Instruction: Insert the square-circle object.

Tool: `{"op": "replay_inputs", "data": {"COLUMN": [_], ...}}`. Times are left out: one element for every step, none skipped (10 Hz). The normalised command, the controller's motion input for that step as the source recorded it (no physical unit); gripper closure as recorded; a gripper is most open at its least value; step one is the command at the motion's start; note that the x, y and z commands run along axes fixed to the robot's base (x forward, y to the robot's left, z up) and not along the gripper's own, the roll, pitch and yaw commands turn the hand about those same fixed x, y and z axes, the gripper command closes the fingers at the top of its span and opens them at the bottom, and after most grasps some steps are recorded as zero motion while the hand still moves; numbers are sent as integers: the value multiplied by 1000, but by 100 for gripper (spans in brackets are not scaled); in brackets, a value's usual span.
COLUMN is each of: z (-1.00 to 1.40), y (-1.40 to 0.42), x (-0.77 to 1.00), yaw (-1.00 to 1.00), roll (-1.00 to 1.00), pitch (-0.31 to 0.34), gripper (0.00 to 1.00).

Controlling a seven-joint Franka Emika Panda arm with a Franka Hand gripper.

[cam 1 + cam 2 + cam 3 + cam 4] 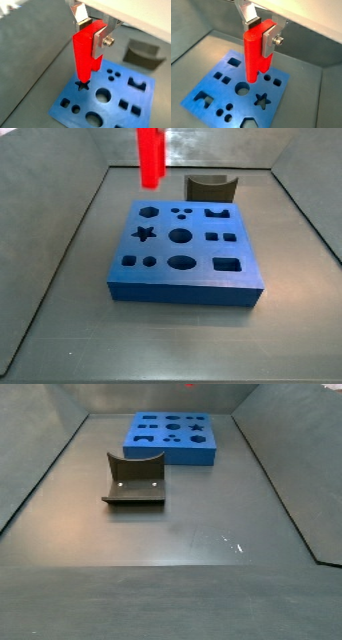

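My gripper (95,34) clamps the red square-circle object (85,55) near its top; it hangs upright, clear above the blue block (127,116).

I am looking into a lab test cell: a bare grey metal floor (174,534) boxed in by sloped walls (54,258). The gripper (90,31) hangs over a blue block with shaped holes (185,250), with a dark grey curved piece (209,187) at its 12 o'clock.
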Motion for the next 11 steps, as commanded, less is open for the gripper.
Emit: {"op": "replay_inputs", "data": {"z": [-566,-557,-511,-400,-189,-197,-197,-189,-194,-200,-203], "y": [-49,-166,-97,-140,-300,-266,-251,-129,-37,-23,-20], "x": [-63,-66,0,0,0,0,0,0,0,0,0], "yaw": [-983,-940,-1000,-1000,-929,-963,-977,-1000,-1000,-1000,-1000], "roll": [-60,-16,0,0,0,0,0,0,0,0,0], "pitch": [-140,-163,-77,0,0,0,0,0,0,0,0], "gripper": [100,100,100,100,100,100,100,100,100,100,100]}}
